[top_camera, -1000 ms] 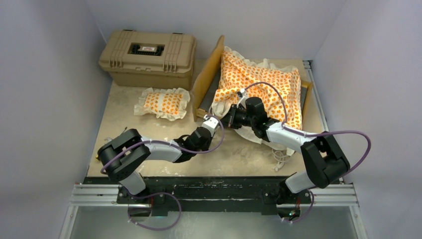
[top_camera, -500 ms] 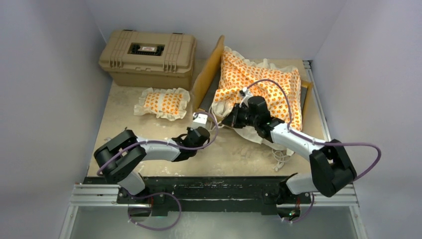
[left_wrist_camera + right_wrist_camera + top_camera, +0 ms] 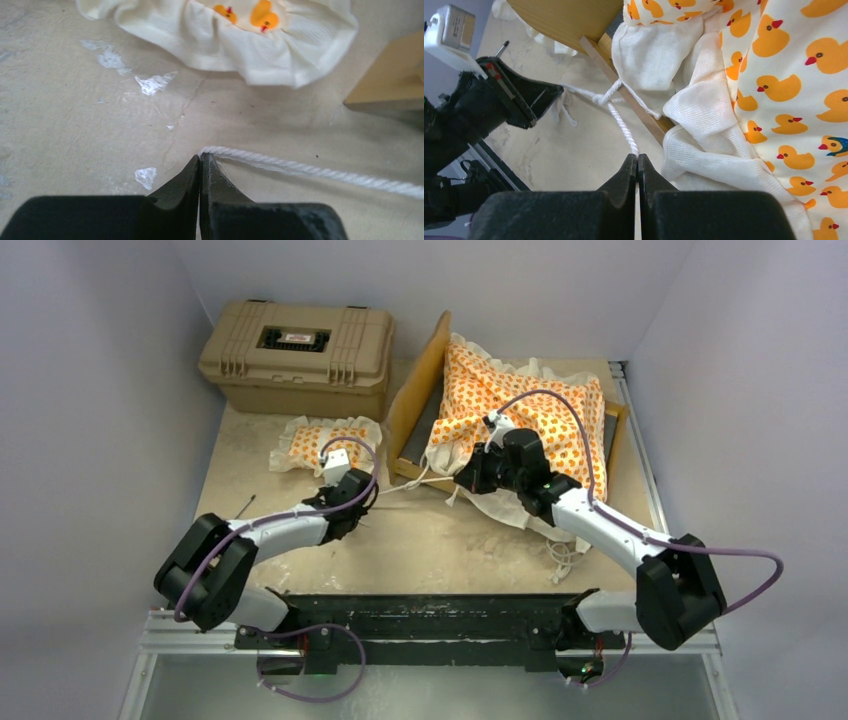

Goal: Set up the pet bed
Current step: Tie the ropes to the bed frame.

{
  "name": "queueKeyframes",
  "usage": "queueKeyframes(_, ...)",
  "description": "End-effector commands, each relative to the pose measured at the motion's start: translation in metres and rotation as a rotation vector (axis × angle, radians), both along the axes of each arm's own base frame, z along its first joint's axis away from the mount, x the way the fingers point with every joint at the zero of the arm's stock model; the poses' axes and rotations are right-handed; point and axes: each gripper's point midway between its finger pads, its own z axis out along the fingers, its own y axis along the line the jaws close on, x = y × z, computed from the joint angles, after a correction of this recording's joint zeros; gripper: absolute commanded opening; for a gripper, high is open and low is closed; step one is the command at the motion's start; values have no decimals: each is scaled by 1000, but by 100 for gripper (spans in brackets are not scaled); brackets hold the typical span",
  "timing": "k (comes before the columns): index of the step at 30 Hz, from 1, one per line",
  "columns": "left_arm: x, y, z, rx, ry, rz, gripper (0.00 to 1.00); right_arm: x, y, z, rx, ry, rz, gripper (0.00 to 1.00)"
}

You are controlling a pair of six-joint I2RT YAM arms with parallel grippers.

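The pet bed's light-wood frame stands at the back right. Its orange-duck mattress cushion lies rumpled in the frame, the white ruffle spilling over the front rail. The matching pillow lies on the table to the left of the frame. A white cord runs from a knot at the frame's front corner. My left gripper is shut on the end of one strand, just below the pillow. My right gripper is shut on another strand, beside the ruffle.
A tan hard case stands at the back left, close behind the pillow. More loose white cord lies on the table under my right forearm. Walls enclose the table on three sides.
My left gripper has shut on the cord's end and moved left toward the pillow, drawing the strand out from the frame. My right gripper has stayed at the frame's front corner.
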Motion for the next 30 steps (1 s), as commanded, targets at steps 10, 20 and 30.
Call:
queueKeyframes(10,53,24,43,-132,-84,150,0,18,35,69,58,-126,133,0)
queueKeyframes(20,68,58,59,-143,-106,247,0,29,85,87,65,-156,211,0)
queueKeyframes(30,45,98,44,-205,-77,369,0,35,90,64,-8,-137,196,0)
